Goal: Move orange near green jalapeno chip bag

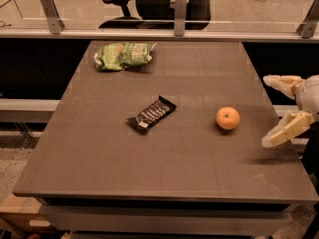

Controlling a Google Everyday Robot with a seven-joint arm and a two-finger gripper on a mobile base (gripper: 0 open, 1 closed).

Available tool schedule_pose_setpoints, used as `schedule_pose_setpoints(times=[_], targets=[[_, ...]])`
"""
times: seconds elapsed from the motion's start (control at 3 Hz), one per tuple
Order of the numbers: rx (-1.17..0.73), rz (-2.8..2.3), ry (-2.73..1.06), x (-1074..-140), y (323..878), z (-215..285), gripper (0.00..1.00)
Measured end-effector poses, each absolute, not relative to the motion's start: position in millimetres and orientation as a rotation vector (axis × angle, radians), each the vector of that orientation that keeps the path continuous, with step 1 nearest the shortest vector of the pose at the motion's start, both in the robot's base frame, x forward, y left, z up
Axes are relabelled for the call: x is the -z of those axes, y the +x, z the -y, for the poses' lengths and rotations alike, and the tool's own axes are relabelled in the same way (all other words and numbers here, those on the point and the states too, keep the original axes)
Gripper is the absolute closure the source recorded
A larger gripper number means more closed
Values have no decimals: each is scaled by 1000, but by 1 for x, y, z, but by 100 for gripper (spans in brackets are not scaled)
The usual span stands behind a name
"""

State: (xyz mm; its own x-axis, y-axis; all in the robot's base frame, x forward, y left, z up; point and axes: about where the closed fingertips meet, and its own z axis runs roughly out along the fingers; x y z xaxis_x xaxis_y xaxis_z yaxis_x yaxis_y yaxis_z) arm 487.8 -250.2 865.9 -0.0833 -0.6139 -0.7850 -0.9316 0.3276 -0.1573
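Observation:
The orange (228, 118) sits on the dark table (164, 173), right of centre. The green jalapeno chip bag (122, 55) lies crumpled at the far left corner of the table. My gripper (267, 110) is at the table's right edge, just right of the orange and apart from it. Its two pale fingers (285, 131) are spread wide and hold nothing.
A long black candy bar wrapper (151, 114) lies in the middle of the table between the orange and the bag. A glass railing with metal posts (180, 6) and an office chair (149, 1) stand behind the table.

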Motion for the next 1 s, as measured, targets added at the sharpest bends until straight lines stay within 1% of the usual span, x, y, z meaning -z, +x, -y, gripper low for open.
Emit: schedule_pose_setpoints(times=[1.0], targets=[[-674, -1668, -1505, -839, 493, 204, 0]])
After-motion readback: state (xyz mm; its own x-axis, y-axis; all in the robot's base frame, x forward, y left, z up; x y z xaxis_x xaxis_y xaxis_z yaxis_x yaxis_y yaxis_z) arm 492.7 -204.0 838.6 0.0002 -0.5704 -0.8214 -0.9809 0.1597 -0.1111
